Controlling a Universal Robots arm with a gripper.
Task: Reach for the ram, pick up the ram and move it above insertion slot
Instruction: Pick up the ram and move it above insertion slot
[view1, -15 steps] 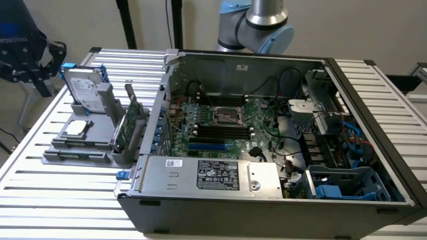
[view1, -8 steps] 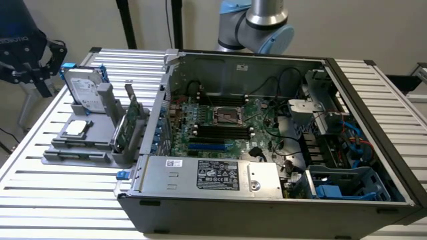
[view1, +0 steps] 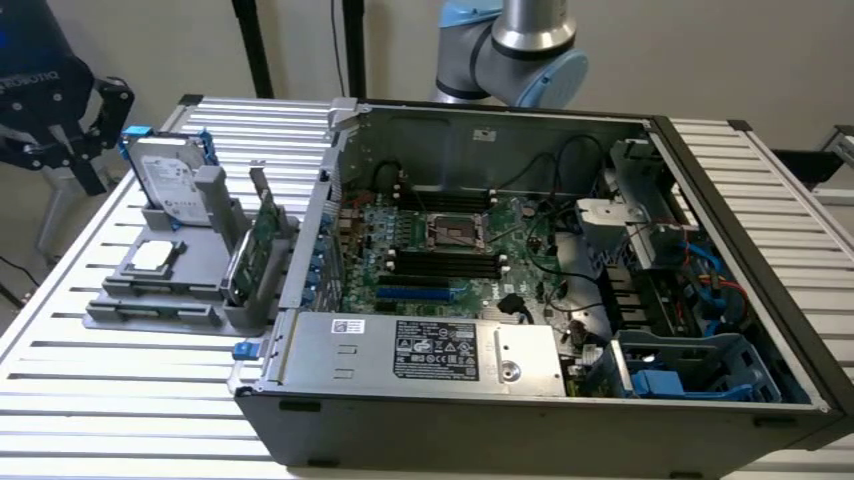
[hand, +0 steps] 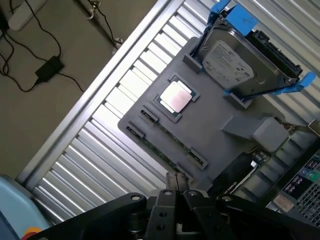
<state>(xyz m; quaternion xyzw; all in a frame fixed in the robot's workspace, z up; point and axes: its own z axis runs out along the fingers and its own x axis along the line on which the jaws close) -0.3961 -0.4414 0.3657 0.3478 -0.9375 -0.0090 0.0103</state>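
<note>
The ram (hand: 161, 145) is a thin green stick standing on edge in a slot of the grey holder (hand: 220, 117), between small grey clips. My gripper (hand: 176, 184) hovers above the holder's near edge, its two fingertips pressed together with nothing between them. In the exterior view the gripper (view1: 54, 145) hangs at the far left, above the holder (view1: 160, 290). The motherboard's black insertion slots (view1: 447, 262) lie inside the open computer case (view1: 561, 400).
The holder also carries a hard drive in blue rails (hand: 247, 55), a square processor (hand: 175, 97) and an upright green expansion card (view1: 254, 250). Cables and a power brick (hand: 47, 70) lie on the floor beyond the slatted table's edge (hand: 75, 130).
</note>
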